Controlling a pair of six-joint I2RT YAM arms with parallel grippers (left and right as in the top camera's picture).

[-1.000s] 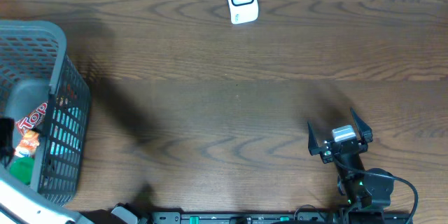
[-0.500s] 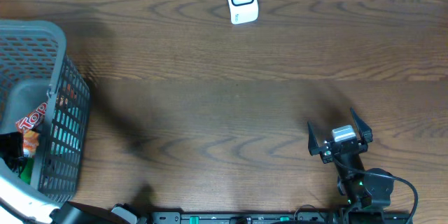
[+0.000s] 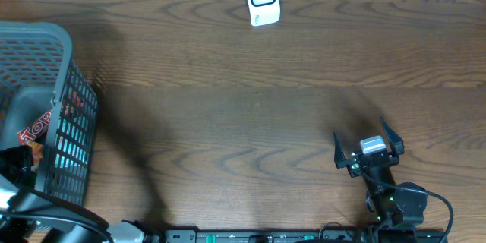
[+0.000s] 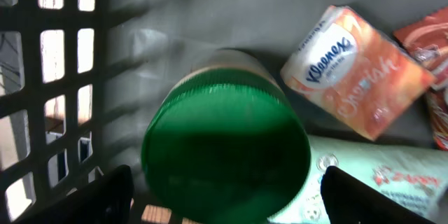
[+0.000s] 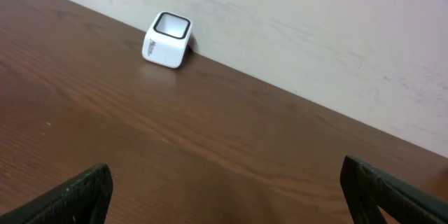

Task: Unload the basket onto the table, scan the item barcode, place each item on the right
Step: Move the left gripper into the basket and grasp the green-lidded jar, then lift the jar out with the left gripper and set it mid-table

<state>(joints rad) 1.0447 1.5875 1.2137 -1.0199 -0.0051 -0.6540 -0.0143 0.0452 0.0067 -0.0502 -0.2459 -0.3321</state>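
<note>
Brown wooden table (image 3: 250, 121) holds a grey plastic basket (image 3: 38, 32) at its left end. Down inside sits a round jar with a green lid (image 4: 225, 147), just beside a soft orange tissue pack (image 4: 357, 70). The left gripper (image 4: 241, 206) hangs over it, fingers wide apart, holding nothing — the right gripper (image 5: 234, 192) is wide open too. The jar looks hard and smooth, maybe slippery — best squeezed across the lid's sides.
</note>
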